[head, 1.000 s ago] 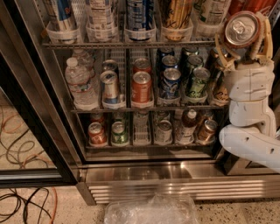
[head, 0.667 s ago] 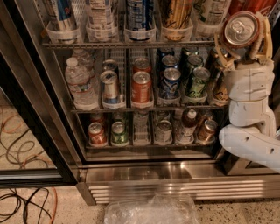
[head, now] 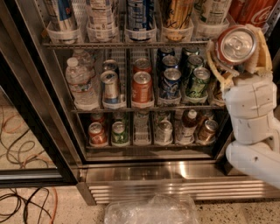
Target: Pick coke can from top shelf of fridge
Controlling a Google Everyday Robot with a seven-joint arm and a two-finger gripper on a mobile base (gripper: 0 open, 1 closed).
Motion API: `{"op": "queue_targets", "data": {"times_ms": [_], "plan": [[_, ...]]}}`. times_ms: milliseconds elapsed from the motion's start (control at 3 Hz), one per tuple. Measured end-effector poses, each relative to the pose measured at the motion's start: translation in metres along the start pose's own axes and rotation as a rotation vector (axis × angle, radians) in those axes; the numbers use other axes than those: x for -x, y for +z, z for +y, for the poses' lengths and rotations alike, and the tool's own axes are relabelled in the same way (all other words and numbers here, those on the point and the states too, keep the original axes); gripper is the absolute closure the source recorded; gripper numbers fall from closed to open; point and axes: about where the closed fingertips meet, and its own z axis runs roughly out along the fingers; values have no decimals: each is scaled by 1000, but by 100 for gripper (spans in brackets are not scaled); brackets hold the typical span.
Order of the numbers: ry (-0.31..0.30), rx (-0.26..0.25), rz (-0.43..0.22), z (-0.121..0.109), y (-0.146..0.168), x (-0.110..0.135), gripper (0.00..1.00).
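View into the open fridge (head: 175, 189), seen from in front and above. The hand (head: 238, 51) sits at the right edge of the view, level with the top shelf (head: 109, 44), on a white arm (head: 251, 109) that rises from the lower right corner. Its cream fingers (head: 262, 46) are closed around the coke can (head: 235, 43), one on each side of the can's body. The can is tilted so that its silver lid and pull tab face the camera. It lies in front of the right end of the shelf, just beside the green can (head: 199, 82) on the rack below. Whether it touches the wire cannot be told.

The top shelf carries a row of translucent lane cups (head: 141, 34) holding tall cans and bottles, with red Coca-Cola packaging (head: 258, 11) at its far right. The middle rack (head: 144, 107) holds a water bottle (head: 82, 85), a silver can (head: 109, 86), an orange-red can (head: 141, 87) and a blue can (head: 170, 82). Smaller cans fill the lowest rack (head: 131, 146).

The black door frame (head: 33, 116) bounds the opening on the left. On the speckled floor (head: 245, 212), clear plastic wrap (head: 151, 211) lies just before the ribbed base, and cables (head: 26, 205) lie at lower left.
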Motion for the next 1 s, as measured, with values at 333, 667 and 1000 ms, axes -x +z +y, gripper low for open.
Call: {"op": "queue_targets", "data": {"times_ms": [333,667,1000], "plan": [[192,62,3,20,-8,40,100],[264,72,19,25,-8,39,100],[264,76,22,26,-6,39,100]]}}
